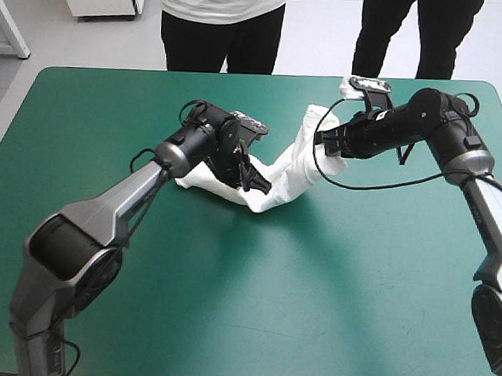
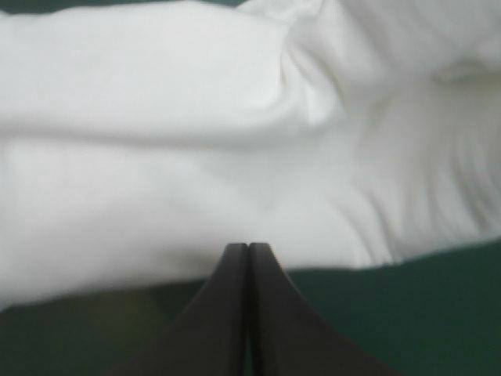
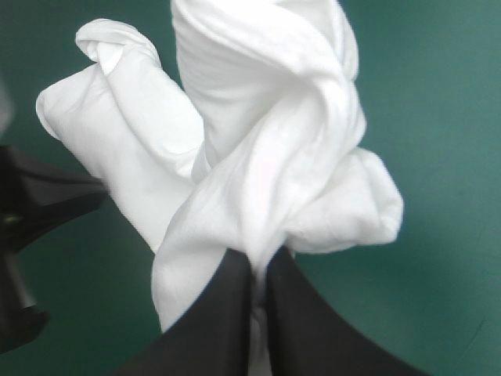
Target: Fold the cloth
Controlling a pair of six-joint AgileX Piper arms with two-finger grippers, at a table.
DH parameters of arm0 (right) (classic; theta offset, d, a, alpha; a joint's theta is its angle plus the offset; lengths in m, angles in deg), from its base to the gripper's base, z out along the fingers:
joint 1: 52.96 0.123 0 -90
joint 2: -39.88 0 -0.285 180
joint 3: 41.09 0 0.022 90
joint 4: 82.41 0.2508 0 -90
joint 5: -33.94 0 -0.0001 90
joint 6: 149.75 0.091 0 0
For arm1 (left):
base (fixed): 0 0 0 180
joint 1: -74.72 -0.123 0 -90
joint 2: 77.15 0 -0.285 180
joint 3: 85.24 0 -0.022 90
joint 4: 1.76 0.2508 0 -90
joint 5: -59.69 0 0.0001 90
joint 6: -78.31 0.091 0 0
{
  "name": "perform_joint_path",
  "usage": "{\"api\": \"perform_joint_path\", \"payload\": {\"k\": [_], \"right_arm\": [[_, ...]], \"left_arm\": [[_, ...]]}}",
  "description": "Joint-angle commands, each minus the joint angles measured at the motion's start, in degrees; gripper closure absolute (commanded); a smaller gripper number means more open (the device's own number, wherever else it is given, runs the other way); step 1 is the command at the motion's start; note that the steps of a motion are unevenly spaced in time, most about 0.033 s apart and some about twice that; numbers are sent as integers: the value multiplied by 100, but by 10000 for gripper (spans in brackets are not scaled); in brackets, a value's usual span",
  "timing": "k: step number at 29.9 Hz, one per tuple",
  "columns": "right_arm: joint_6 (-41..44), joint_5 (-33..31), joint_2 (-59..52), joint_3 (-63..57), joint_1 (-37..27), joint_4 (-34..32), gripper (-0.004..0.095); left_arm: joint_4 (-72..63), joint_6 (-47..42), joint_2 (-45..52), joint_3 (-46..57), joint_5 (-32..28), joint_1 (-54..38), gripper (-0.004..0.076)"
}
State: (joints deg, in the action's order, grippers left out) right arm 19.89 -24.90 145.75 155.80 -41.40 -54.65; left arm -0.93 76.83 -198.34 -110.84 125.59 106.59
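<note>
Right gripper [image 3: 261,265] pinches the twisted T-shirt [image 1: 290,172], with white showing between its nearly closed fingers. The T-shirt lies bunched on the teal-green table [image 1: 227,306], toward its far middle. Left gripper [image 2: 248,249] is closed at the T-shirt's edge; it pinches no fabric.

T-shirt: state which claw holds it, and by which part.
The right claw is shut on the T-shirt, pinching a twisted, bunched fold. The left claw is shut at the cloth's edge; it holds nothing there.
</note>
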Motion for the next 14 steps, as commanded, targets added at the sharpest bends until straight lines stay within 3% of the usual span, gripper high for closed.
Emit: {"api": "perform_joint_path", "payload": {"k": [1,8,14], "right_arm": [[-28,246,-306,206,0,189,921],[-98,329,-306,206,43,492,921],[-98,791,-306,216,642,326,921]], "left_arm": [[83,-84,1019,593,-290,-10,734],[83,-340,2482,2318,-352,-10,734],[7,-651,4000,3466,-182,-10,734]]}}
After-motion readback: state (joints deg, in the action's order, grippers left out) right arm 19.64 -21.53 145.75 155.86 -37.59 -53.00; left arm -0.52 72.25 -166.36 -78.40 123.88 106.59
